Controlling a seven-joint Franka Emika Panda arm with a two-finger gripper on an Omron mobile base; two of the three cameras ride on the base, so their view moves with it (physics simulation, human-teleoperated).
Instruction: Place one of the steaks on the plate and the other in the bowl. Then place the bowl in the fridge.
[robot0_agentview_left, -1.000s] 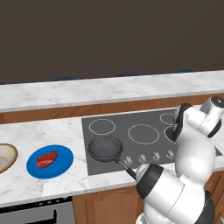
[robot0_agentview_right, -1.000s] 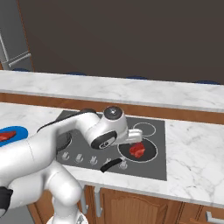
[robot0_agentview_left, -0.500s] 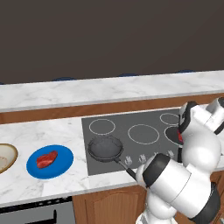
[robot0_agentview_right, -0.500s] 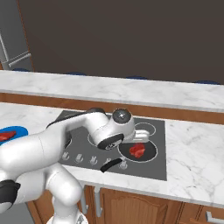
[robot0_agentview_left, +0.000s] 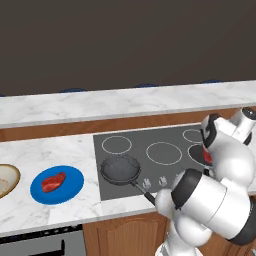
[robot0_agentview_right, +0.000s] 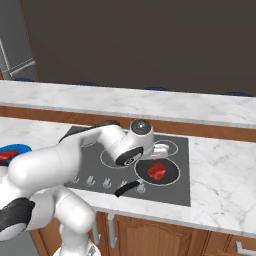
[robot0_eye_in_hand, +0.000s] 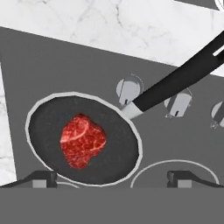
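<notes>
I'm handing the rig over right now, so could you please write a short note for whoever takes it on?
Gripper: open, holding nothing, hovering over the steak in the right-hand pan.
Things: one steak on the blue plate; the bowl sits left of the plate, nothing visible in it. A second pan on the stove holds nothing.
Done: one steak plated.
Left: grasp the pan's steak, put it in the bowl, then place the bowl in the fridge.

The arm (robot0_agentview_right: 75, 160) has swung nearer the steak (robot0_agentview_right: 157, 170) in its pan (robot0_agentview_right: 167, 175).
</notes>
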